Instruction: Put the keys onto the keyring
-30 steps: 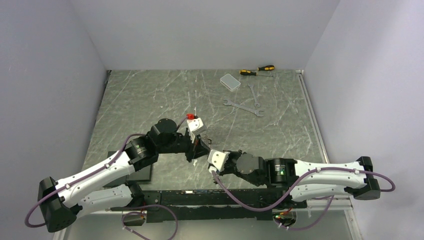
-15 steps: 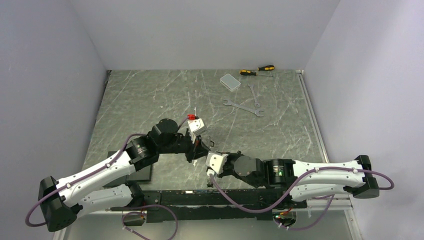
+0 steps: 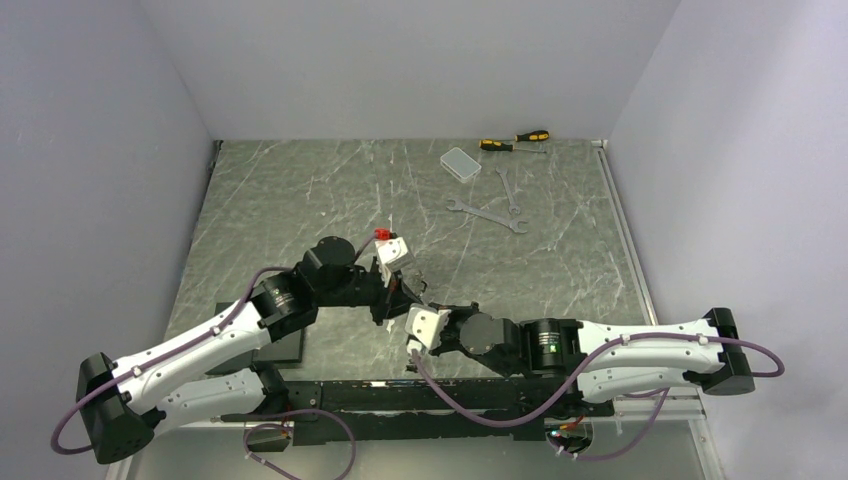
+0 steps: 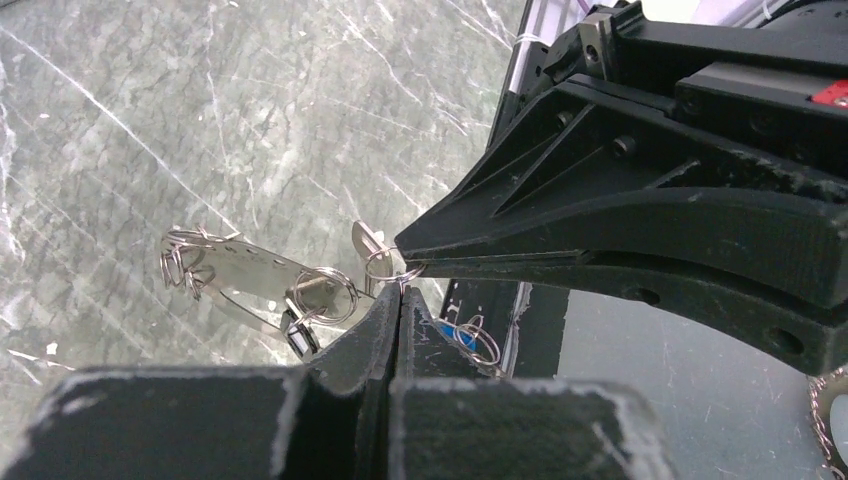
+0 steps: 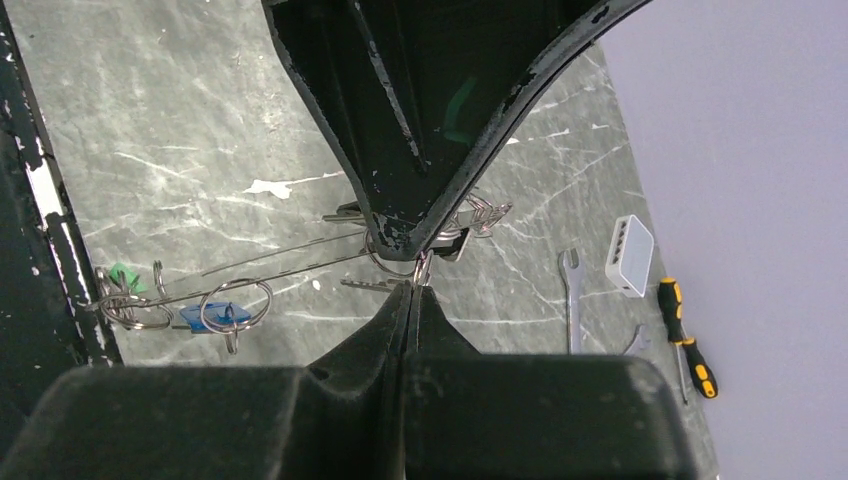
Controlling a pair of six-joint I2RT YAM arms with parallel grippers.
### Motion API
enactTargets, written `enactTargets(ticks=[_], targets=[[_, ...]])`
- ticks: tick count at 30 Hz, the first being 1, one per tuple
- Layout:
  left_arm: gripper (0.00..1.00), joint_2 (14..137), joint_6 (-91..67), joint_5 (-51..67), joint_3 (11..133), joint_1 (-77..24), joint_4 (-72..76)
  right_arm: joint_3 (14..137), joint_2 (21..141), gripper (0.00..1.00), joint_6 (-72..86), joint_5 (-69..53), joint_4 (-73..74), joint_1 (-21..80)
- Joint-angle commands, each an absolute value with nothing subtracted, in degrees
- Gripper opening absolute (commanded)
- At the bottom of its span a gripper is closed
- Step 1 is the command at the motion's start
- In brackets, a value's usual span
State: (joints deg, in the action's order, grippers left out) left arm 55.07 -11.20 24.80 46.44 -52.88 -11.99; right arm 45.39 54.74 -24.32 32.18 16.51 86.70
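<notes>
Keyring point(image 5: 280, 273) and keys at the threading step. The thin wire loop was held well above the desk point(image 3: 300, 190), near its front edge and between the two arms. It ran from the point where the tools met out to a green-headed key point(image 5: 121, 272) and a blue-headed key point(image 5: 200, 318), both of which appeared to hang on it already. A plain silver key point(image 4: 250, 268) lay just beside the junction.

The left tool point(image 4: 400, 298) and the right tool point(image 5: 413, 292) were each pressed fully together, tips almost touching at a small split ring point(image 4: 383, 266). Which tool pinched the ring and which the wire could not be resolved.

Over the preceding second the right wrist had shifted slightly toward the left while its tool tips stayed almost in place — the left arm had kept its pose. This was judged to be part of the threading: both tools stayed shut and held almost still. The task seemed partly done, with at least one key not yet seated.
</notes>
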Motion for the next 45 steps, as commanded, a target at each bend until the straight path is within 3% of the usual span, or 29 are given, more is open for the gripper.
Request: enactTargets(ticks=[1, 22, 32, 45], targets=[[0.0, 53.0, -9.8, 29.2, 49.1, -52.8, -5.9, 46.5, 54.2, 0.0, -24.9, 32.1, 14.1, 87.4], [0.0, 54.1, -8.3, 32.1, 48.8, -52.8, -5.7, 54.1, 61.6, 0.0, -21.4, 32.4, 18.8, 86.8], [0.0, 53.8, -7.8, 31.8, 48.1, -52.9, -5.5, 54.2, 57.6, 0.22, -22.4, 23.3, 19.3, 86.8], [0.0, 53.6, -7.5, 32.8, 48.2, -52.9, -5.4, 52.8, 51.2, 0.41, -20.4, 21.4, 16.4, 85.9]])
